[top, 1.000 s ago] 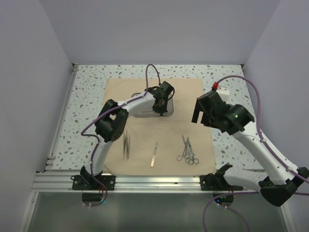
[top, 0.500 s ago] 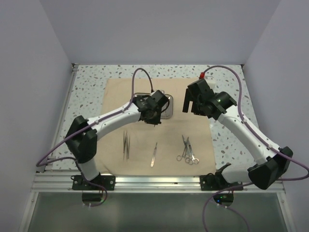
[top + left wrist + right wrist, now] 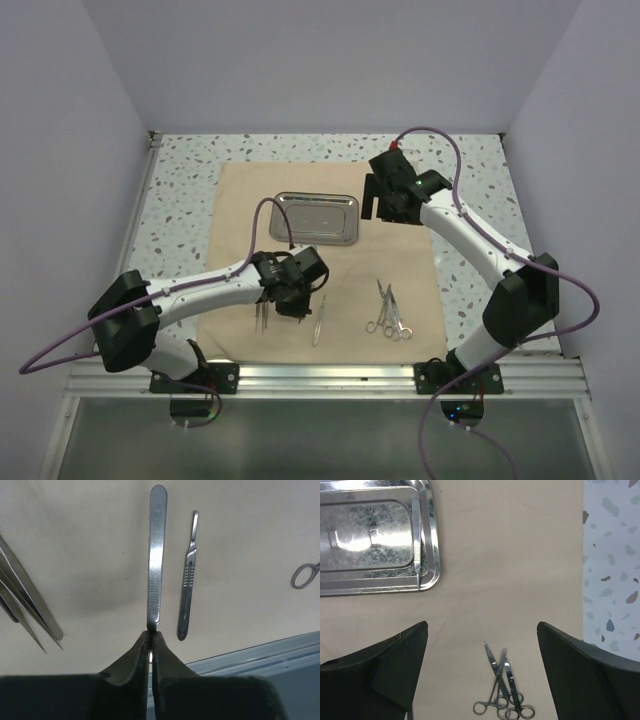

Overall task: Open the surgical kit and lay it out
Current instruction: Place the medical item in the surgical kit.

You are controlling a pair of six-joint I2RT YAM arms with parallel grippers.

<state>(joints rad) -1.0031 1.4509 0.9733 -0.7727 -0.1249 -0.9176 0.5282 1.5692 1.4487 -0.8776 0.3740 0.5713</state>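
1. Left claw [image 3: 151, 635] is pinched shut on the near tip of a flat steel handle [image 3: 156, 545]. Right claw [image 3: 481, 630] hangs wide, holding nothing, over bare cloth between the tray and the scissors.
2. Worktop [image 3: 180, 190]: speckled, and it carries the whole kit.
3. Cloth [image 3: 410, 270]: tan and spread flat. I judge the opening done, and laying out is the step in hand.
4. Tray [image 3: 434, 535]: at the far middle of the cloth. A slim strip along its right inner wall may be one more tool or only a glint; the right wrist view is too glary to say.
5. Scissors [image 3: 388, 312]: a crossed clump at the near right of the cloth, rings toward the arms.
6. Tweezers [image 3: 32, 605]: fanned at the near left, near the held handle but apart from it.
7. Second handle [image 3: 187, 575]: flat on the cloth just right of the held one, parallel and not touching.
8. The held handle throws a soft shadow to its left, so I judge it not yet down. To place it well:
   - Lower it straight until its full length rests on the cloth.
   - Keep it parallel in the gap between the tweezers and the second handle.
   - Part the fingers only slightly, then lift clear without dragging.
   - Move slowly, since a tip-only grip could let it swing.
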